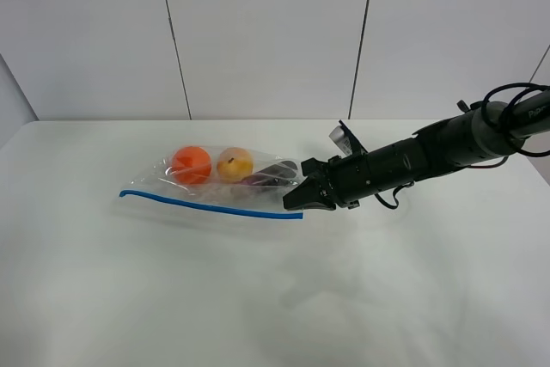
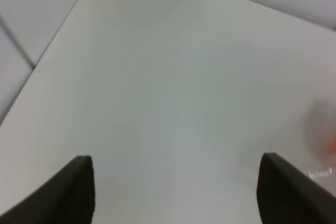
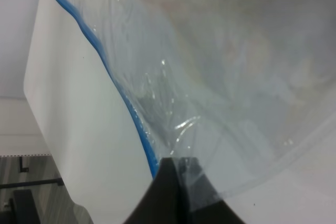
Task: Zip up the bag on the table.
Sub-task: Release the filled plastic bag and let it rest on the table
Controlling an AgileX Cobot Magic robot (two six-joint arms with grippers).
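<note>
1. Produce fills a clear crinkly plastic zip bag, which lies flat on the large plain white desk, a little left of the middle and toward the far side in the high view.
2. Inside the bag, a round orange ball sits toward the left. A yellow-orange fruit sits just beside it, and a dark purple eggplant lies next in the row, nearest the right arm.
3. A blue zip strip runs along the bag's near long edge, from a slightly upturned left end to the right corner.
4. The black right end effector reaches in from the right, low over the desk, to that right corner. Its jaws are pressed fully together, pinching the bag's clear plastic right where the blue strip ends.
5. The left end effector appears only in its own wrist view. Its two dark fingers stand wide apart above bare desk, with nothing between them.
6. At the edge of that wrist view, a blurred patch of orange and a glint of plastic show, well apart from the left fingers.
</note>
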